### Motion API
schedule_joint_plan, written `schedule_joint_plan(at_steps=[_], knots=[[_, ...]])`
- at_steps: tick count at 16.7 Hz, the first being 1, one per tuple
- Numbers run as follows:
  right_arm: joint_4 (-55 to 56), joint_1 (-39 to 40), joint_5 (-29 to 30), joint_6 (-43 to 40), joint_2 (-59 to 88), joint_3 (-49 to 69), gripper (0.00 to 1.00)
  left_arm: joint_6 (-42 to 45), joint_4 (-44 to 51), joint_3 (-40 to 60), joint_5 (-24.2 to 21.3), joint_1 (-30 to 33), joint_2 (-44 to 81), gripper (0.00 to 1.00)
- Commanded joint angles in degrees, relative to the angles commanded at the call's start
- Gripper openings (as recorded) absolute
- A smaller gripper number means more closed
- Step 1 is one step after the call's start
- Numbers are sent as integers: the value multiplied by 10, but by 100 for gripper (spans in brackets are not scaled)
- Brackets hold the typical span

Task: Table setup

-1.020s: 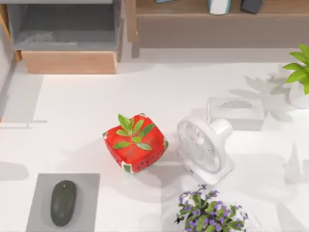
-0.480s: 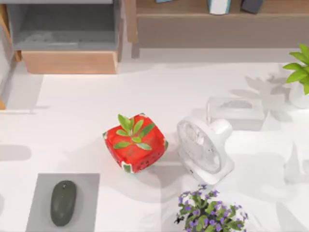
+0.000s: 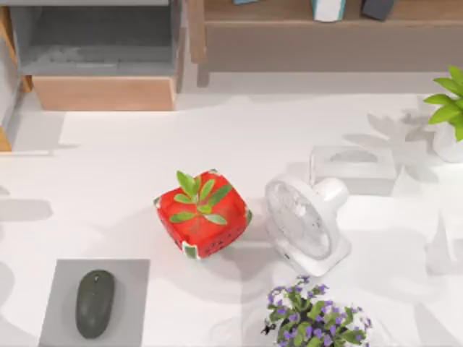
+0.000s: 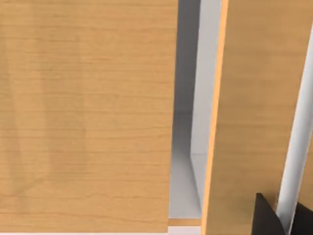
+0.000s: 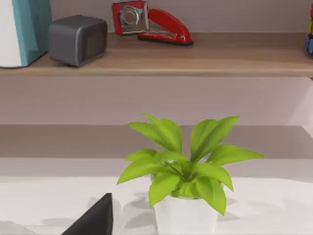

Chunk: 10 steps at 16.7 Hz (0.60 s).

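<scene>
Left jaws [image 4: 281, 223] against wooden cabinet [image 4: 88, 117]

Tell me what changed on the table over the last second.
Only the wooden cabinet's front panel moved and nothing was gripped or released. The soft shadows along the table's left side shifted too. The watermelon planter, white fan, mouse on its grey pad, tissue box and purple flowers stayed where they were.

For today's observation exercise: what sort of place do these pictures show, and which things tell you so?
Probably an office desk or home workspace: a computer mouse on its grey pad, a white desk fan, and a red stapler on the wooden shelf behind.
</scene>
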<state>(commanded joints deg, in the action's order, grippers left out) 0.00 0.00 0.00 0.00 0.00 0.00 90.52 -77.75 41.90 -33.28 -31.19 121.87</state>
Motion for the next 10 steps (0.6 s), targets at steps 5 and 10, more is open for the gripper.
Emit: schedule_joint_plan(at_steps=[5,10], knots=[[0,0,0,0,0,0,100,0,39,81,25,27,34,0],[0,0,0,0,0,0,100,-3,76,140,49,51,61,0]])
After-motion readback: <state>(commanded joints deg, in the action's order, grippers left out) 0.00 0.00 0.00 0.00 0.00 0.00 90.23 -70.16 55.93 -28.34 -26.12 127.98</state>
